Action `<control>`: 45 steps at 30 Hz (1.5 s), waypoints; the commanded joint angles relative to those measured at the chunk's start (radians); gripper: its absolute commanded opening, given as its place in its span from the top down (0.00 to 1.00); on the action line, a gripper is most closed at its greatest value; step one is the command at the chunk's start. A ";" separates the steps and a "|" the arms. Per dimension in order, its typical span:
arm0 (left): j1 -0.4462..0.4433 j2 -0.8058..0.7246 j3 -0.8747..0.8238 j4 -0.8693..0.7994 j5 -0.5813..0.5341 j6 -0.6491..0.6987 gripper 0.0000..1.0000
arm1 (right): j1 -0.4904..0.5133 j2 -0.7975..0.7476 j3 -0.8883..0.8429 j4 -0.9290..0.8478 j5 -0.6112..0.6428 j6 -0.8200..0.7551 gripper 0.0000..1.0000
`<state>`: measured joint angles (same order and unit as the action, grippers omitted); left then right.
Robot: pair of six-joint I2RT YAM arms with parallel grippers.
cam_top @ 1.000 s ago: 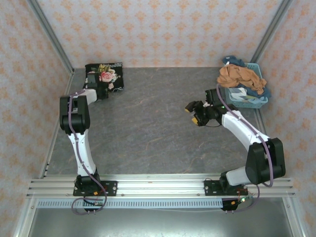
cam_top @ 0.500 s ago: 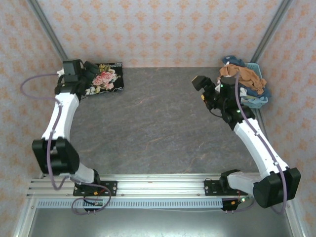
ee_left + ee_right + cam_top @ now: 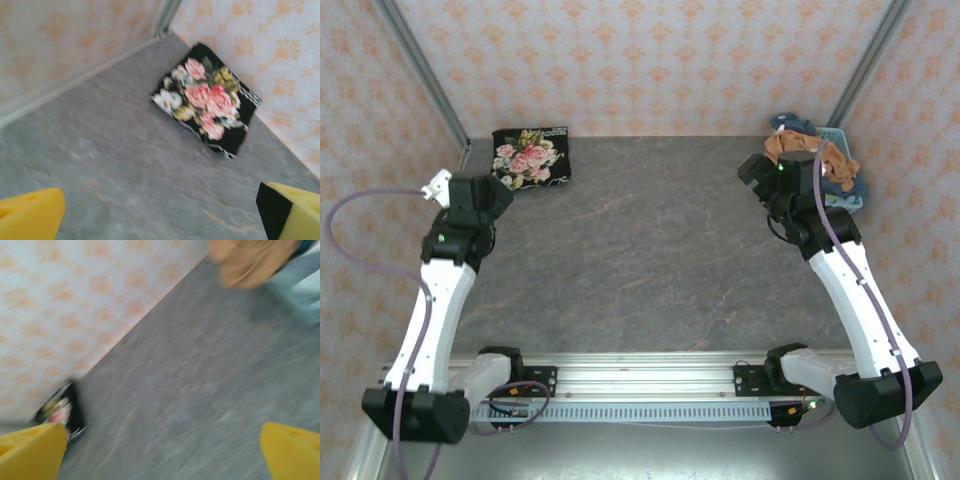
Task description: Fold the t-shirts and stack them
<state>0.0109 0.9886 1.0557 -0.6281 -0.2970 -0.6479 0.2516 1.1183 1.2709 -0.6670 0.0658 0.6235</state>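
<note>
A folded black t-shirt (image 3: 530, 155) with a pink-and-white rose print lies flat at the table's back left corner; in the left wrist view this black t-shirt (image 3: 205, 97) is ahead of the fingers, well apart from them. My left gripper (image 3: 160, 220) is open over bare table, with nothing between its yellow fingertips (image 3: 30, 216). A rust-orange t-shirt (image 3: 835, 160) and a blue one (image 3: 790, 122) are heaped in the basket at the back right. My right gripper (image 3: 162, 452) is open and empty, just left of that heap, where the orange t-shirt (image 3: 255, 260) hangs over the rim.
The pale blue lattice basket (image 3: 846, 200) stands against the right wall, partly behind the right arm (image 3: 840, 260). The left arm (image 3: 445, 270) reaches along the left wall. Patterned walls close the table on three sides. Grey tabletop (image 3: 640, 250) stretches between the arms.
My left gripper has pulled back from the black t-shirt toward the near left, leaving it folded. The right gripper has swung from mid-table up to the basket's left side.
</note>
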 commanded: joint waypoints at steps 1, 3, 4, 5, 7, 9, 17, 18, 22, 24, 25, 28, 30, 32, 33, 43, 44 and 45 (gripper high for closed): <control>-0.016 -0.133 -0.235 0.251 -0.193 0.260 0.00 | -0.002 -0.060 -0.187 0.130 0.302 -0.288 0.01; -0.017 -0.174 -0.376 0.406 -0.170 0.338 0.00 | -0.002 -0.132 -0.402 0.416 0.332 -0.433 0.01; -0.017 -0.182 -0.436 0.489 -0.122 0.390 0.00 | -0.002 -0.147 -0.492 0.520 0.369 -0.470 0.01; -0.017 -0.184 -0.511 0.589 -0.048 0.468 0.00 | -0.002 -0.146 -0.565 0.597 0.415 -0.486 0.01; -0.017 -0.149 -0.589 0.695 -0.036 0.482 0.00 | -0.023 -0.117 -0.649 0.697 0.383 -0.538 0.01; -0.017 -0.069 -0.608 0.757 -0.057 0.478 0.00 | -0.038 -0.057 -0.706 0.779 0.370 -0.551 0.01; -0.015 0.299 -0.587 1.105 0.001 0.531 0.00 | -0.113 0.172 -0.811 1.144 0.243 -0.580 0.01; -0.013 0.340 -0.584 1.138 0.011 0.530 0.00 | -0.130 0.196 -0.808 1.152 0.229 -0.579 0.01; -0.011 0.433 -0.551 1.152 0.047 0.532 0.00 | -0.191 0.246 -0.831 1.256 0.137 -0.616 0.01; -0.012 0.430 -0.567 1.181 0.063 0.542 0.00 | -0.221 0.270 -0.861 1.341 0.100 -0.611 0.00; -0.013 0.420 -0.597 1.235 0.087 0.554 0.00 | -0.236 0.284 -0.881 1.388 0.086 -0.602 0.01; -0.038 0.446 -0.750 1.531 0.107 0.594 0.00 | -0.252 0.351 -0.931 1.530 0.060 -0.593 0.01; -0.040 0.493 -0.768 1.624 0.083 0.594 0.00 | -0.251 0.403 -0.942 1.621 0.057 -0.598 0.01; -0.045 0.495 -0.695 1.483 0.072 0.593 0.00 | -0.252 0.381 -0.901 1.500 0.034 -0.607 0.01; -0.060 0.505 -0.663 1.432 0.060 0.606 0.00 | -0.248 0.398 -0.894 1.515 0.027 -0.618 0.01; -0.066 0.502 -0.650 1.398 0.054 0.606 0.00 | -0.210 0.403 -0.864 1.466 0.068 -0.651 0.01; -0.066 0.505 -0.654 1.413 0.052 0.609 0.00 | -0.210 0.403 -0.864 1.469 0.068 -0.650 0.01; -0.068 0.502 -0.649 1.399 0.052 0.610 0.00 | -0.210 0.403 -0.864 1.468 0.068 -0.650 0.01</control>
<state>-0.0525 1.4952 0.3920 0.7719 -0.2169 -0.0544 0.0406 1.5166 0.3985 0.7845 0.1303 -0.0132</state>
